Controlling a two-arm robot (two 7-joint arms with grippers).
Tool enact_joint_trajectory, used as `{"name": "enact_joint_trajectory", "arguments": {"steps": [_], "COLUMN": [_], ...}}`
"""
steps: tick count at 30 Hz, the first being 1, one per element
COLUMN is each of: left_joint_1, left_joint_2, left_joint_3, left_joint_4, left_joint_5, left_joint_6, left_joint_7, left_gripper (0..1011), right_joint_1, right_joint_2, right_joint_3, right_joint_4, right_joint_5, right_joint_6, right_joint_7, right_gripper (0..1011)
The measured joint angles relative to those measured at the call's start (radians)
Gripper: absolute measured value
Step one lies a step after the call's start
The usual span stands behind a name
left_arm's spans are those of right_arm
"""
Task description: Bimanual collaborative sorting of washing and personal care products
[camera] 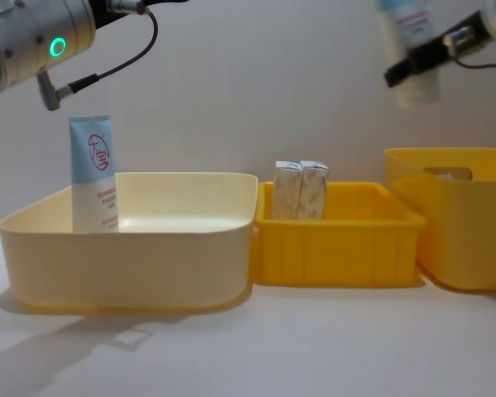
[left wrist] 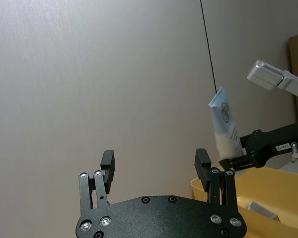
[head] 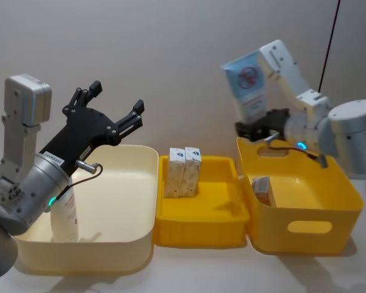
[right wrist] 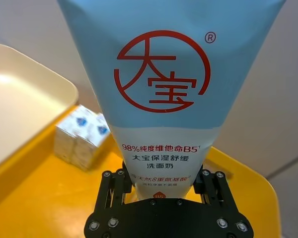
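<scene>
Right end effector (head: 256,129) gripping light-blue-and-white plastic squeeze tube (head: 246,85) near its base, high above yellow plastic bin (head: 329,241); top-heavy tube risking tilting, slipping. Left end effector (head: 113,108) hovering spread, empty.

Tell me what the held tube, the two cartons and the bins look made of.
Held tube in the right gripper: likely soft plastic, smooth printed skin.
Cartons: probably printed cardboard, sharp folded edges.
Cream bin and yellow bins: apparently moulded plastic, slightly glossy, rounded rims.
</scene>
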Motion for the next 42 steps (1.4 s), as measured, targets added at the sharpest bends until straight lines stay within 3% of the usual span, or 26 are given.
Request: {"name": "enact_joint_trajectory", "arguments": {"steps": [11, 17, 24, 27, 36, 42], "left_joint_1": [0.0, 0.0, 0.0, 0.0, 0.0, 0.0], "left_joint_2": [0.0, 0.0, 0.0, 0.0, 0.0, 0.0], "left_joint_3": [0.0, 0.0, 0.0, 0.0, 0.0, 0.0], "left_joint_4": [0.0, 0.0, 0.0, 0.0, 0.0, 0.0], "left_joint_5": [0.0, 0.0, 0.0, 0.0, 0.0, 0.0], "left_joint_6": [0.0, 0.0, 0.0, 0.0, 0.0, 0.0], "left_joint_7": [0.0, 0.0, 0.0, 0.0, 0.0, 0.0], "left_gripper": [1000, 1000, 1000, 1000, 1000, 1000], "right_joint_1": [0.067, 0.153, 0.249, 0.299, 0.384, 0.417], "right_joint_2": [0.03, 0.028, 0.007, -0.011, -0.051, -0.067], "right_joint_3": [0.032, 0.023, -0.007, -0.023, -0.047, -0.057], "right_joint_4": [0.104, 0.251, 0.423, 0.519, 0.689, 0.759], "right_joint_5": [-0.017, -0.032, -0.05, -0.058, -0.074, -0.081], "right_joint_6": [0.138, 0.178, 0.164, 0.134, 0.082, 0.06], "right_joint_7": [-0.02, 0.004, 0.069, 0.111, 0.167, 0.189], "right_gripper": [652, 652, 652, 652, 651, 786]}}
